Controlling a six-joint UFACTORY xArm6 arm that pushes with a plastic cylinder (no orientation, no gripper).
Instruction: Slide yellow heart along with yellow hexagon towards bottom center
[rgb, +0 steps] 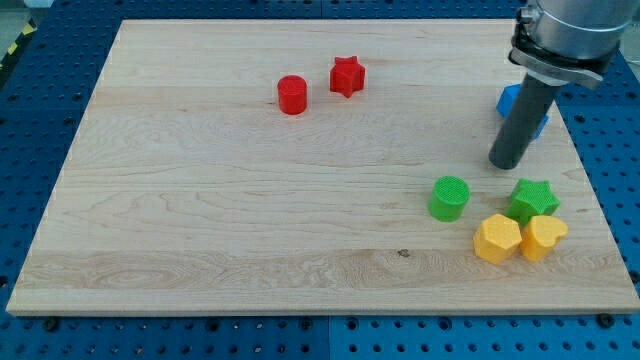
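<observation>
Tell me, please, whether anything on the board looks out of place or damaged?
Nothing stands out: all the blocks sit flat and intact. My tip hovers low over bare table beyond the green cylinder and green star, clear of the yellow hexagon and yellow heart.

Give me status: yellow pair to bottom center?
Done: yellow heart and yellow hexagon already sit side by side, touching. In hand: my tip is above them, beyond the green star, touching neither. Left: the whole push leftward; both remain at the view's bottom right.

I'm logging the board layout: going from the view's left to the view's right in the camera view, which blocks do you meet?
Red cylinder → red star → green cylinder → yellow hexagon. Farther right, the green star, yellow heart and blue block overlap in left-right position, so I leave their order out.
</observation>
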